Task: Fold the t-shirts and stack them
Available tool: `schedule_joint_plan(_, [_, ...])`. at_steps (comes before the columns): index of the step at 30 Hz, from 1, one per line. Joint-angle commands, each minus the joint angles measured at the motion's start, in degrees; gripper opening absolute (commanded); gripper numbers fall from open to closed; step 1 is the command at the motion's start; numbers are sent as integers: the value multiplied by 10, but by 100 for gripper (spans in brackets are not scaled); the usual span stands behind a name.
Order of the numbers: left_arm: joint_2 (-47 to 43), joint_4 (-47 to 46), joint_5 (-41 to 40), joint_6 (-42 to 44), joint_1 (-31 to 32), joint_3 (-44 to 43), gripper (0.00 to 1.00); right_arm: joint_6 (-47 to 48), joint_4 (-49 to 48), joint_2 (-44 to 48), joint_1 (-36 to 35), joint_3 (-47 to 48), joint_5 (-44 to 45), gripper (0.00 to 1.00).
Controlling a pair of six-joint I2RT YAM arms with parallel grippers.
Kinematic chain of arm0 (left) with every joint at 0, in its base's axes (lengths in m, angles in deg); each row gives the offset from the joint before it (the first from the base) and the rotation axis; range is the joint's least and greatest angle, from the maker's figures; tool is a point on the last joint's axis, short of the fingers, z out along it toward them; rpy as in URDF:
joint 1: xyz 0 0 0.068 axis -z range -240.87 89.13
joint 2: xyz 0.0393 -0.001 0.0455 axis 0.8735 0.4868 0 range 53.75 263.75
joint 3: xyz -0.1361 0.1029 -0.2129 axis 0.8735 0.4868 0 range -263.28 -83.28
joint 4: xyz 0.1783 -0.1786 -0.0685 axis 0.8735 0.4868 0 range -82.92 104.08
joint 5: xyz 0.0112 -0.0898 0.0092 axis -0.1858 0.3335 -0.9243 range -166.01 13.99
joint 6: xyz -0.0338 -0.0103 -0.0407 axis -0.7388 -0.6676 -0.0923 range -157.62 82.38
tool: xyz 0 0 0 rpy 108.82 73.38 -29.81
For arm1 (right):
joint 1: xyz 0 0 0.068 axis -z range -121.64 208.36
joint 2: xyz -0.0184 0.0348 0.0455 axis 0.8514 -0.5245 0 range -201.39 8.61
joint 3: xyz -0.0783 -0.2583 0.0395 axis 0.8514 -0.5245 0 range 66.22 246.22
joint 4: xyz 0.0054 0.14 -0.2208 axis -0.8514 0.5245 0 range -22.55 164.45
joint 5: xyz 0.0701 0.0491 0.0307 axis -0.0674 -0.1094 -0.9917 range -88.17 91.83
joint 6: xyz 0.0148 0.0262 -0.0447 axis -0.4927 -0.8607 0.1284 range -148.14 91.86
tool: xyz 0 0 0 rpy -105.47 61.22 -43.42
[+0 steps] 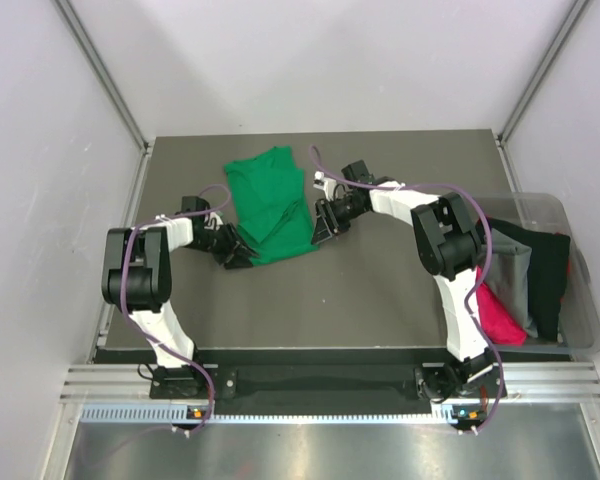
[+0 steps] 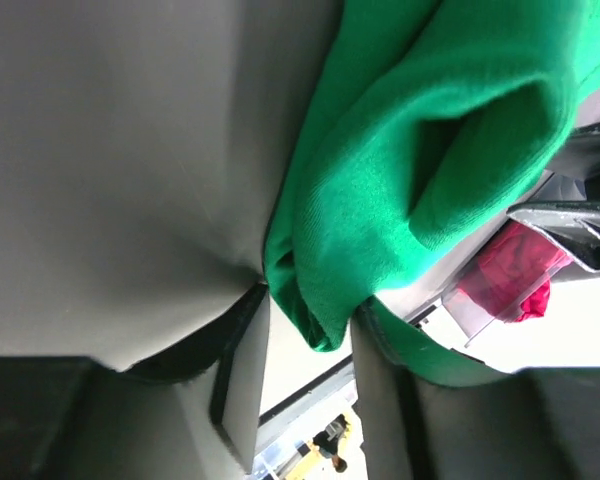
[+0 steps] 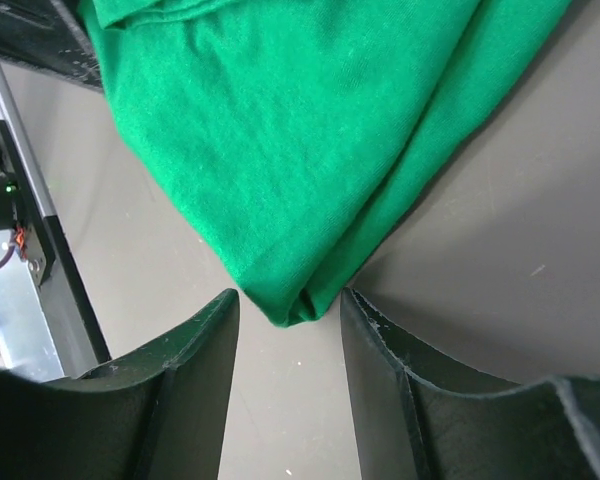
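A bright green t-shirt [image 1: 270,203] lies partly folded on the dark table [image 1: 330,300]. My left gripper [image 1: 238,256] is at its near left corner. In the left wrist view that gripper [image 2: 312,300] has its jaws apart, a bunched corner of the green t-shirt [image 2: 420,170] hangs between the fingertips, and fabric drapes over the right finger [image 2: 390,400]. My right gripper [image 1: 322,228] is at the shirt's near right corner. The right wrist view shows it [image 3: 289,300] open low over the table, the folded corner of the green t-shirt [image 3: 280,150] just reaching between the fingertips.
A clear plastic bin [image 1: 583,300] at the table's right edge holds a magenta-pink t-shirt [image 1: 500,315], a grey one [image 1: 512,272] and a black one [image 1: 550,265]. The right arm's upper links [image 1: 445,235] stand between the bin and the green shirt. Grey walls enclose the table.
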Motion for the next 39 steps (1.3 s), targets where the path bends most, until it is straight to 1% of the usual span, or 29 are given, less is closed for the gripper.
schedule_joint_plan(1, [12,-24,-9,2,3,-14,41,4,-3,5,-1,-14,7,46])
schedule_joint_plan(2, [13,-24,-9,2,3,-14,40,-13,-5,5,-3,-17,6,46])
schedule_joint_plan(4, [13,-25,-10,2,3,-12,39,-15,-6,5,-4,-18,5,46])
schedule_joint_plan(8, [11,-29,-11,1,3,-10,31,-20,-5,-2,-9,-19,7,46])
schedule_joint_plan(17, [19,-28,-10,3,2,-21,29,-32,-13,-3,-19,-39,17,44])
schedule_joint_plan(21, [20,-30,-9,3,3,-24,28,-42,-19,-8,-20,-41,11,37])
schedule_joint_plan(23, [19,-32,-8,4,3,-22,22,-44,-20,-11,-19,-41,11,31])
schedule_joint_plan(24, [18,-32,-7,5,3,-22,19,-44,-20,-12,-19,-43,13,26])
schedule_joint_plan(25, [16,-31,-7,6,3,-20,12,-44,-20,-10,-19,-44,15,22])
schedule_joint_plan(26, [15,-30,-7,7,3,-20,9,-40,-21,-8,-18,-50,19,19])
schedule_joint_plan(27, [13,-30,-7,10,3,-22,6,-39,-24,-5,-18,-52,20,8])
schedule_joint_plan(28, [11,-29,-4,11,3,-21,0,-38,-26,1,-19,-56,21,4])
schedule_joint_plan(29, [10,-29,-2,12,4,-25,0,-37,-29,6,-17,-64,24,0])
schedule_joint_plan(33, [-4,3,10,40,3,-54,0,-31,-48,54,-17,-94,38,0])
schedule_joint_plan(37, [-35,58,26,72,5,-102,0,-20,-58,150,-13,-130,56,0])
schedule_joint_plan(39, [-43,85,37,81,10,-130,0,-17,-65,184,-11,-151,64,0])
